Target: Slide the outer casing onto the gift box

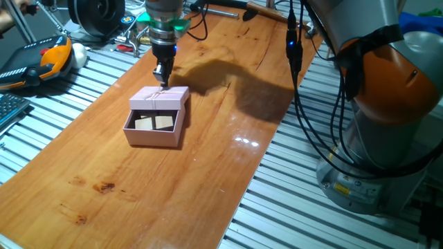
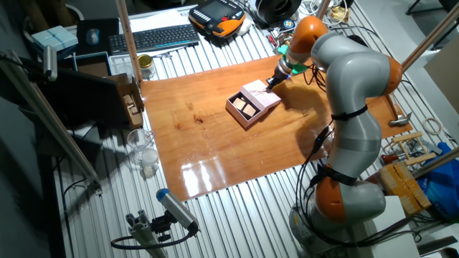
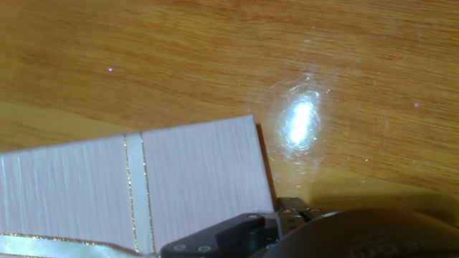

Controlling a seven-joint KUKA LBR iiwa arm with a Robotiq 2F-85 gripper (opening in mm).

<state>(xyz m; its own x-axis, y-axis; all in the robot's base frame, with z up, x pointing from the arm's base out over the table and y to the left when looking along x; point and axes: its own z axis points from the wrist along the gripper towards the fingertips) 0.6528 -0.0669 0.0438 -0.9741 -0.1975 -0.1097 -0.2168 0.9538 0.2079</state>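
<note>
Over on your left, the gift box (image 1: 154,128) sits mid-desk, two tan squares (image 1: 155,122) showing in its open near half. The outer casing (image 1: 160,99) already covers the far half, its string running across the top. Your tool (image 1: 162,78) hangs just behind the casing's far edge, tip at the string; whether it is clenched or released, I cannot tell. The casing's travel runs toward the near desk (image 1: 208,173) edge, away from the tool, so a push from behind looks right. To the right the wood lies bare, with cables (image 1: 299,83) hanging well apart.
</note>
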